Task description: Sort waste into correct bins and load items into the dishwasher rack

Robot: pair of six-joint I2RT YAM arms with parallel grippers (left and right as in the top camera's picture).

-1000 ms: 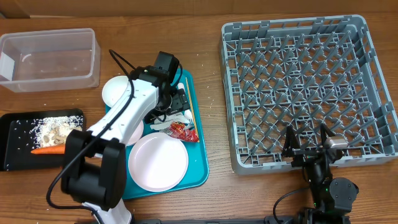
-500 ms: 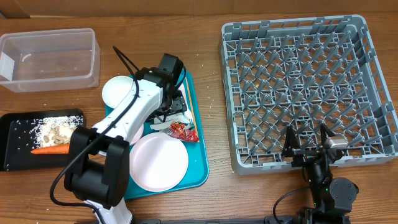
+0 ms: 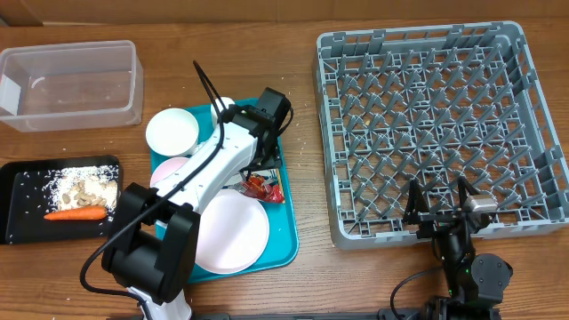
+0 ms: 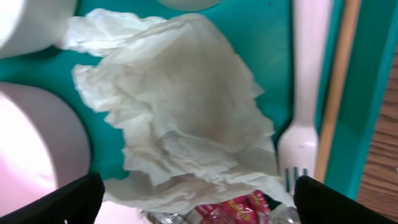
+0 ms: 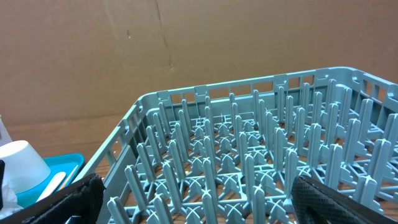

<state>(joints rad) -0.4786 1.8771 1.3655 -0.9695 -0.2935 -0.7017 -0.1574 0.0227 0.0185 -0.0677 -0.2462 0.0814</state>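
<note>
The left arm (image 3: pixel 200 173) reaches well out from its base, white links stretched forward and the wrist bent so the left gripper (image 3: pixel 258 163) points straight down, fingers spread wide. The right arm (image 3: pixel 467 267) sits folded low by its base, right gripper (image 3: pixel 437 203) aimed forward, fingers equally wide apart.

No legible text, label, brand or number in any view; the red snack wrapper (image 4: pixel 239 208) shows pale print-like marks, too blurred and cropped to read.
</note>
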